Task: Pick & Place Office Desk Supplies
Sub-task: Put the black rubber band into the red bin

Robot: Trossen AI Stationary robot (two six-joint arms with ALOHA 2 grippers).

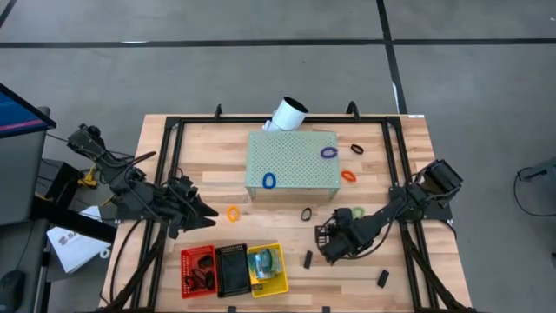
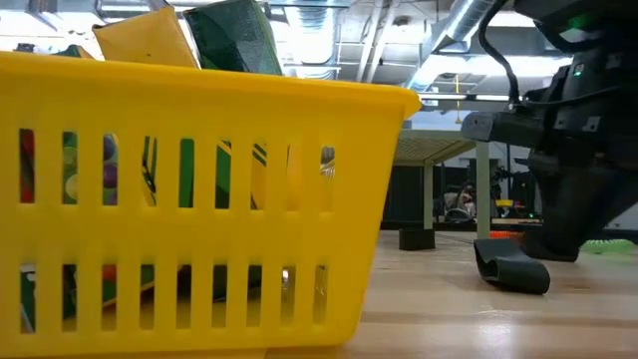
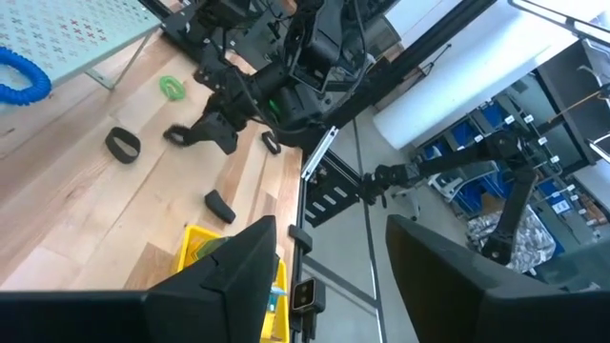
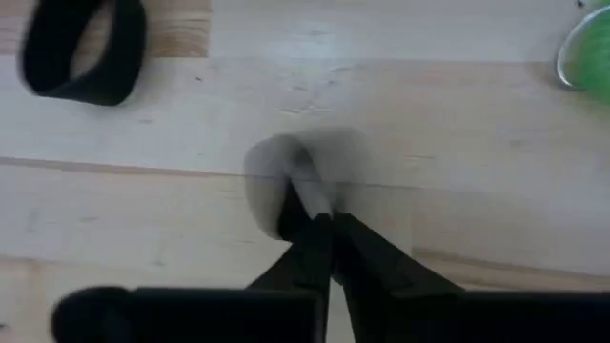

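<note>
1. Loops and clips lie scattered on the table (image 1: 208, 165); our left end effector (image 1: 208, 213) hangs open and empty near the orange loop (image 1: 233, 212).
2. We judge the loops light and floppy, so pinch one strand.
3. Our right end effector (image 1: 328, 252) is closed on a black band (image 1: 307, 258), which looks stiff and slippery.

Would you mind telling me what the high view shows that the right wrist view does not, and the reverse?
Only the high view shows the red, black and yellow baskets, the pale green perforated block, the white tube and the left gripper. Only the right wrist view shows the right gripper shut, its tips together at the table. Both show the black loop and the wooden table.
</note>
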